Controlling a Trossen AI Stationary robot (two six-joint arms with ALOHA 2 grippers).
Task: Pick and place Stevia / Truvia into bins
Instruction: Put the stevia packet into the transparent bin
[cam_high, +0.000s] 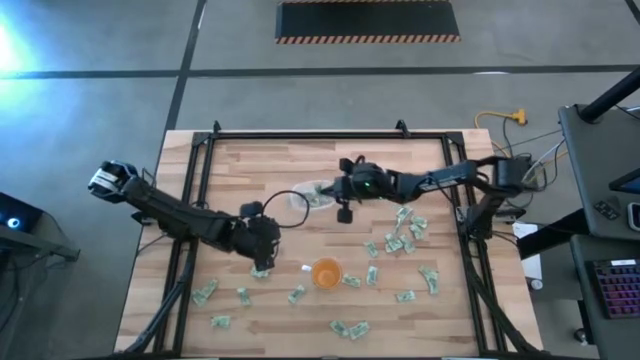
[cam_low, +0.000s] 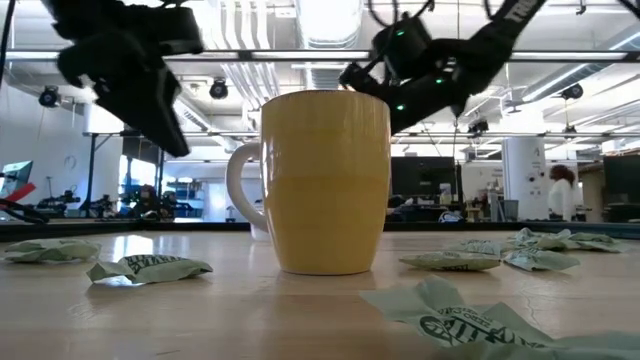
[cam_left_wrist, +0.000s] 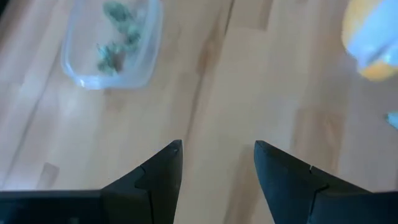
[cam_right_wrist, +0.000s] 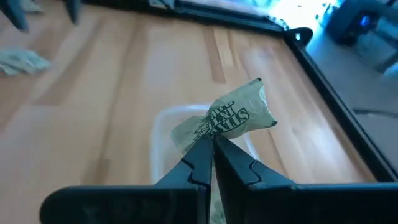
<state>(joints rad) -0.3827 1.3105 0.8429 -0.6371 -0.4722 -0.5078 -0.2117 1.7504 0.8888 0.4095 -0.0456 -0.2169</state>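
Many pale green and white Stevia sachets (cam_high: 405, 238) lie flat on the wooden table, mostly at the right and near side. One crumpled sachet (cam_right_wrist: 227, 117) is in my shut right gripper (cam_right_wrist: 212, 140), which hovers over the clear tub (cam_right_wrist: 180, 146) at mid-table (cam_high: 312, 195). The tub holds a few sachets (cam_left_wrist: 115, 37). My left gripper (cam_left_wrist: 217, 149) stands open above bare wood, nearer the front than the tub (cam_left_wrist: 112, 46) and left of the orange cup (cam_high: 326, 272); nothing is between its fingers. My right gripper pinches the crumpled sachet by its lower edge (cam_right_wrist: 214, 132) between the tips of its two fingers. The fingers slant down from the table's right side. The sachet stands up above the fingertips, lifted clear, over the tub's opening.
The orange cup (cam_low: 325, 180) stands near the table's front middle, with its white handle (cam_high: 305, 268) to its left. Loose sachets (cam_low: 150, 268) lie around it and along the near edge (cam_high: 350, 327). A black frame (cam_high: 300, 135) borders the table's far and side edges.
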